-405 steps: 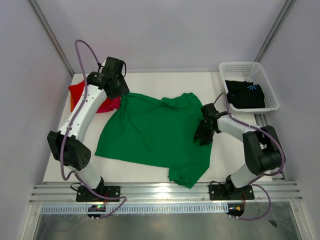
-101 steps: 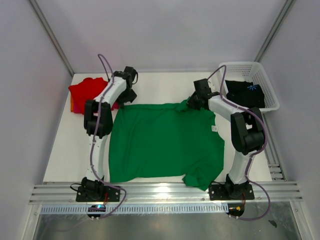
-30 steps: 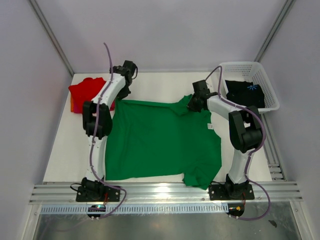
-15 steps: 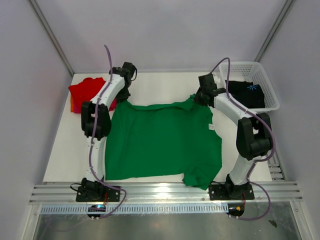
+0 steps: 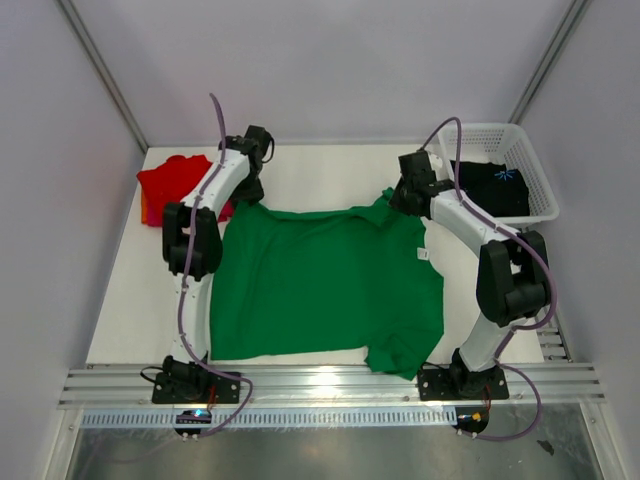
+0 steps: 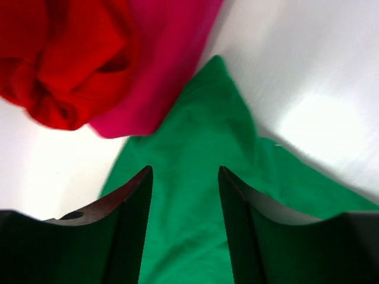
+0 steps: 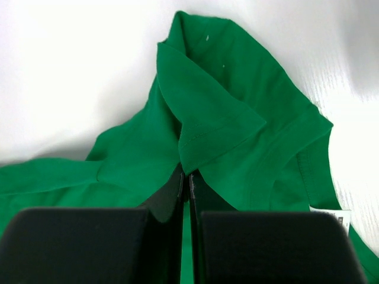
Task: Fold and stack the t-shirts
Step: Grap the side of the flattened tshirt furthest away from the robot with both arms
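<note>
Green t-shirt (image 5: 325, 275) flatter than before

Green t-shirt (image 5: 320, 280): soft matt cloth, fine knit, stitched hems, at the middle.
Red t-shirt (image 5: 175, 180): matt cloth, wrinkled, at 10 o'clock.
Magenta-pink t-shirt (image 6: 172, 53): smooth matt cloth, beside the red.
Black t-shirt (image 5: 480, 195): dull dark cloth, at 2 o'clock.
Basket (image 5: 490, 133): white plastic lattice, slight sheen.
Desk (image 5: 320, 165): smooth white top, softly glossy.
Left pincer (image 6: 183, 177): matt black fingers, hard, plastic-looking.
Right pincer (image 7: 187, 177): the same matt black.
Rail (image 5: 330, 385): ribbed bare metal, at 6 o'clock.
</note>
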Robot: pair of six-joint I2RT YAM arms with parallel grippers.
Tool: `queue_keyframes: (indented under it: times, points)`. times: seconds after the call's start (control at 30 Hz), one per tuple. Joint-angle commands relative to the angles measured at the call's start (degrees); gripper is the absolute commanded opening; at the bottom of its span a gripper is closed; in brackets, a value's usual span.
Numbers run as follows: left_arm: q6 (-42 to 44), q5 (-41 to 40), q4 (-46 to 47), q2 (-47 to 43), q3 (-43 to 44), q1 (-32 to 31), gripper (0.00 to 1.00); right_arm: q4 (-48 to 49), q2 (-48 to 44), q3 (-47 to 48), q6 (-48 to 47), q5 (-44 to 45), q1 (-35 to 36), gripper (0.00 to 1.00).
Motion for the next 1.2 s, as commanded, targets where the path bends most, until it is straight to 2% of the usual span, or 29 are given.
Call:
queue_keyframes:
  times: [0.0,0.1,0.33,0.7,1.0,1.03,1.13,1.17]
  points:
    - [0.88,6.71,7.62,-3.71,-0.77,-0.03,0.52,0.46,-2.19,-0.67,-0.92,1.06,-0.25,0.03]
    - [-0.52,10.15,10.8,-2.58,0.79,-0.03,0.54,0.46,-1.75,-0.76,-0.92,0.7,-0.25,0.03]
    - [-1.76,9.73,10.1,2.43,6.6,-0.03,0.54,0.64,-2.19,-1.81,-1.71,0.79,-0.25,0.03]
    - [-2.55,-0.55,6.85,6.65,7.22,-0.03,0.54,0.9,-1.75,-2.96,-1.88,0.97,-0.25,0.03]
    - [-4.13,-1.61,6.15,8.15,7.31,-0.03,0.53,0.99,-1.39,-3.04,-1.53,0.7,-0.25,0.03]
    - [-4.04,-1.7,6.23,8.24,7.39,-0.03,0.52,0.99,-1.48,-3.13,-1.53,0.7,-0.25,0.03]
    - [-3.96,-1.35,6.5,8.33,7.13,-0.03,0.33,1.08,-1.48,-3.83,-1.53,0.88,-0.25,0.03]
    - [-3.96,-1.18,6.58,8.24,7.13,-0.03,0.2,1.25,-1.31,-3.92,-1.53,0.7,-0.25,0.03]
